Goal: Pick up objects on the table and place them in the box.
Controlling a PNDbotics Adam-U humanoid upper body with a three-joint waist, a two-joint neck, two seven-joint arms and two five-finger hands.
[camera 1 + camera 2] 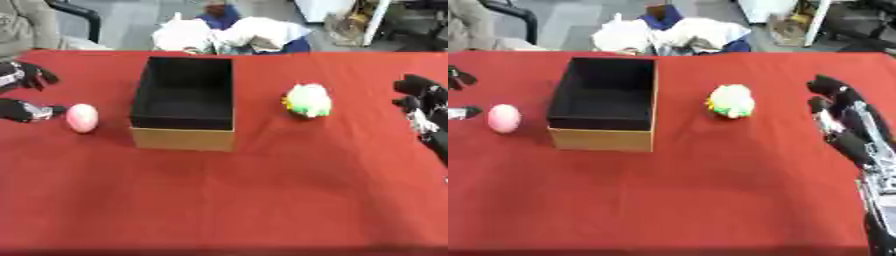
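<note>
An open cardboard box (183,137) with a black inside stands on the red table, left of centre. A pink ball (81,118) lies to its left. My left hand (24,92) is at the left edge, open, its thumb tip just beside the pink ball and its fingers to the left of it. A white and green plush toy (308,100) lies to the right of the box. My right hand (839,109) hovers open at the right edge, well apart from the toy. The box looks empty inside.
The red tablecloth (227,200) covers the whole table; its near half is bare cloth. Beyond the far edge lie white and blue bundles (232,35) and a chair (74,15).
</note>
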